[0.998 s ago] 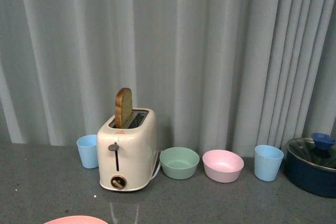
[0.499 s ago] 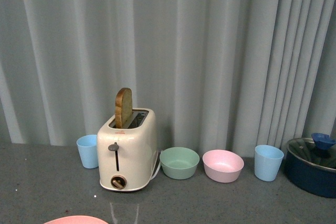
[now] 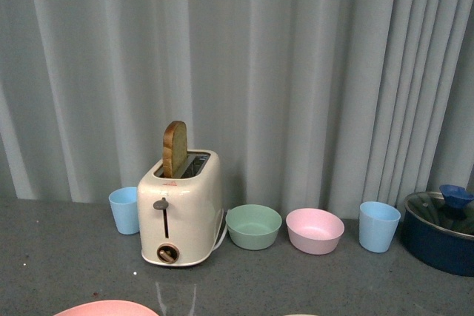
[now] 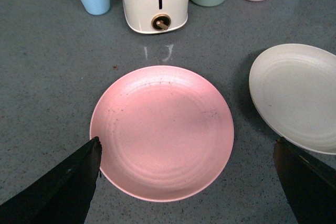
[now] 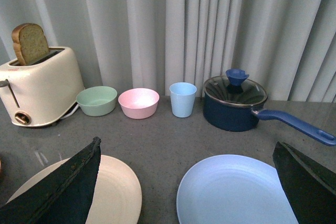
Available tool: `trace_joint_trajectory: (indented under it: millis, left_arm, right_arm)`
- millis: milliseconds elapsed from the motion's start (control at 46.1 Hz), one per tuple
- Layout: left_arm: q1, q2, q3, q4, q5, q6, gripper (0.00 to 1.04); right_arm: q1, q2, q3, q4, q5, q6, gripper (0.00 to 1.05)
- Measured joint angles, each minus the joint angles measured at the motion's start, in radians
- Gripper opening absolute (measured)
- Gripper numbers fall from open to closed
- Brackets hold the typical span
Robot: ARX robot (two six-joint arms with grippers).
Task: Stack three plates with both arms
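Note:
Three plates lie flat and apart on the grey tabletop. The pink plate (image 4: 163, 132) is under my open left gripper (image 4: 186, 145), whose dark fingers (image 4: 63, 187) straddle it from above without touching. The cream plate (image 4: 296, 95) lies beside it, toward the light blue one. In the right wrist view the cream plate (image 5: 113, 192) and the light blue plate (image 5: 236, 192) lie side by side. My right gripper (image 5: 186, 145) hangs open over the gap between them, holding nothing. The front view shows only the pink plate's rim (image 3: 104, 307) and a sliver of the cream plate's.
Along the curtain at the back stand a cream toaster (image 3: 181, 209) with a bread slice, two blue cups (image 3: 124, 210) (image 3: 378, 227), a green bowl (image 3: 253, 226), a pink bowl (image 3: 315, 230) and a dark blue lidded pot (image 3: 441, 231). The pot's handle (image 5: 294, 121) points off to the right.
The front view has shifted slightly, so a little more of the pink plate's rim shows at the bottom edge. Nothing on the table has moved.

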Motion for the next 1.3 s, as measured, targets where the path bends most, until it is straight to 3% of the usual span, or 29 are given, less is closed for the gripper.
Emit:
trace_joint_trajectory:
  millis: [174, 455, 824, 1301]
  left_arm:
    - [0.01, 0.51, 0.303, -0.056, -0.025, 0.069, 0.98]
    - [0.062, 0.921, 0.663, -0.253, -0.055, 0.133, 0.98]
    - [0.144, 1.094, 0.768, -0.255, -0.15, 0.282, 0.98]
    - [0.215, 1.205, 0.805, -0.285, -0.101, 0.277, 0.98]
  right_arm:
    - [0.0, 0.0, 0.0, 0.0, 0.0, 0.0, 0.97]
    - [0.0, 0.0, 0.0, 0.0, 0.0, 0.0, 0.97]
    - [0.0, 0.0, 0.0, 0.0, 0.0, 0.0, 0.97]
    - [0.0, 0.0, 0.0, 0.0, 0.0, 0.0, 0.97]
